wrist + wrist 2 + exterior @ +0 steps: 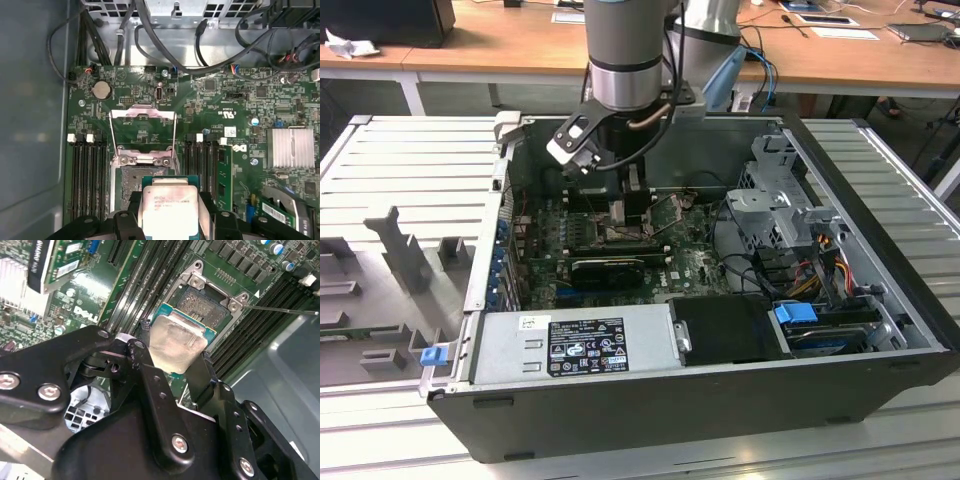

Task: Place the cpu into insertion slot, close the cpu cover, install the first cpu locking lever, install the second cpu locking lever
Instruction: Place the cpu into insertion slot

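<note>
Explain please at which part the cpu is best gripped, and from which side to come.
Grip the cpu by two opposite side edges, coming from above its metal top. It is a thin flat square, so probably only the edges offer a hold. The gripper is shut on it this way now, close to the open socket.

gripper (172, 362) holding cpu (176, 340), at insertion slot (207, 307)

Grey arm (623, 50), black end effector (175, 347), silver screws (180, 442)
</note>
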Controlling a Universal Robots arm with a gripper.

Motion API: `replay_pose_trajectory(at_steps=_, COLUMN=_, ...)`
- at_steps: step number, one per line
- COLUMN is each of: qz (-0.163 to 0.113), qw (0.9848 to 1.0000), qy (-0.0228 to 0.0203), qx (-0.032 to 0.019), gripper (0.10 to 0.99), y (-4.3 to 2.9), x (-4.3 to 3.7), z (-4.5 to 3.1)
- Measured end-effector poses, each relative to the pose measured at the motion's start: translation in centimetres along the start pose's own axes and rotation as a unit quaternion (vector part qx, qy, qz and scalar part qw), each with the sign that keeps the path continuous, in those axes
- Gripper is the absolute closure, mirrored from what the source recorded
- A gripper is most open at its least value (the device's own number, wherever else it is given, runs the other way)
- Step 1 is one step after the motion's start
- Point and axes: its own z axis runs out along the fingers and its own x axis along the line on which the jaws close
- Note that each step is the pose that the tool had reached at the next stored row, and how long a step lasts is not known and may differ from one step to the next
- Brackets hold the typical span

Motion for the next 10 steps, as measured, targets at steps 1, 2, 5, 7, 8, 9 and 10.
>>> replay_pose_trajectory(at_steps=1, qz=0.000, qw=1.0000, qy=0.0000, qx=0.0000, gripper=0.557, y=-0.04, x=0.02, z=0.21)
replay_pose_trajectory(at_steps=2, qz=0.000, qw=1.0000, qy=0.0000, qx=0.0000, gripper=0.557, y=-0.06, x=0.05, z=0.41)
replay_pose_trajectory(at_steps=5, qz=0.000, qw=1.0000, qy=-0.0001, qx=0.0001, gripper=0.557, y=-0.11, x=0.31, z=0.99)
replay_pose_trajectory(at_steps=7, qz=0.000, qw=1.0000, qy=0.0000, qx=0.0000, gripper=0.557, y=-0.13, x=0.62, z=1.20)
replay_pose_trajectory(at_steps=8, qz=0.000, qw=1.0000, qy=0.0000, qx=0.0000, gripper=0.557, y=-0.13, x=0.79, z=1.30)
replay_pose_trajectory(at_steps=9, qz=0.000, qw=1.0000, qy=0.0000, qx=0.0000, gripper=0.557, y=-0.14, x=0.95, z=1.42)
replay_pose_trajectory(at_steps=10, qz=0.000, qw=1.0000, qy=0.0001, qx=0.0000, gripper=0.557, y=-0.16, x=1.07, z=1.59)
